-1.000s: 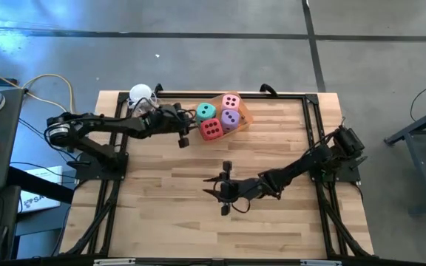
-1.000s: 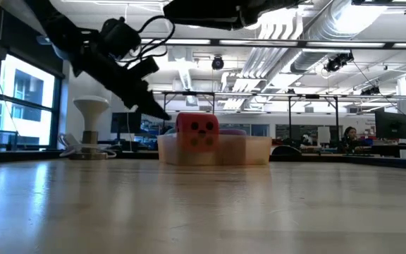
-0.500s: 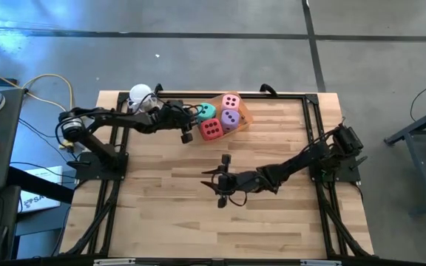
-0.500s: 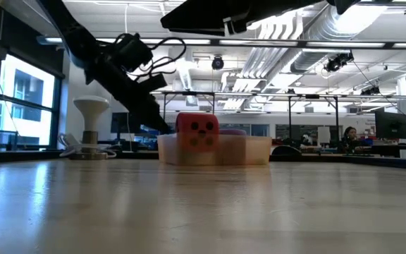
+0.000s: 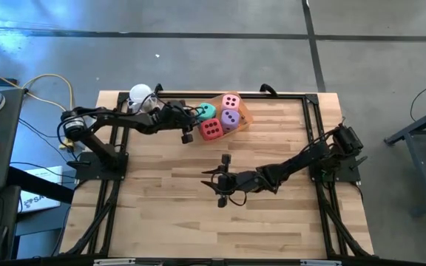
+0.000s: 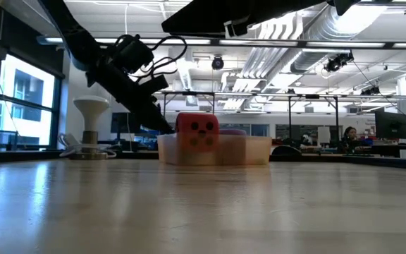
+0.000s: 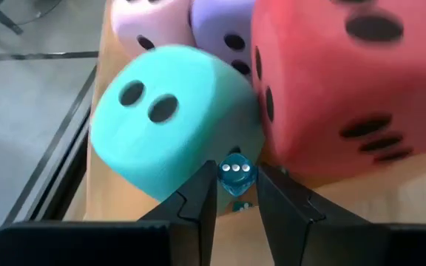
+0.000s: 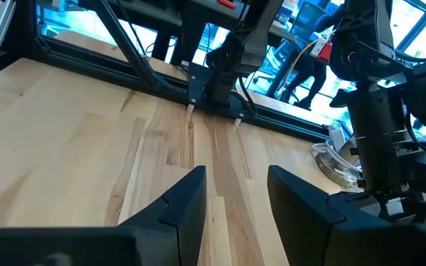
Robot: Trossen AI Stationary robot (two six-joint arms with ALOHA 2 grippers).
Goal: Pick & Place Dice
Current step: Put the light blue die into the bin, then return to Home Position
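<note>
1. Teal die (image 7: pixel 172 122), red die (image 7: pixel 346 89), purple die (image 7: pixel 224 33) and pink die (image 7: pixel 150 22) sit packed together in a shallow translucent orange tray (image 5: pixel 245 118) at the far edge of the desk (image 5: pixel 168 214). The red one is nearest the desk's middle.
2. Left hand (image 5: pixel 187 134) reaches in low at the tray's near corner, seemingly so that it clears the tall cubes. Its fingers (image 7: pixel 198 203) look clamped on a small clear blue cube (image 7: pixel 236 176), right against the teal and red dice.
3. Right hand (image 5: pixel 222 182) waits over bare wood mid-desk, fingers apart, well away from the tray.
4. Crowding is the obstacle, I judge: the dice touch, leaving little room for a finger between them.
5. A white stand (image 5: pixel 140 94) sits near the left arm, and a person (image 6: pixel 349 137) sits far off in the room.
</note>
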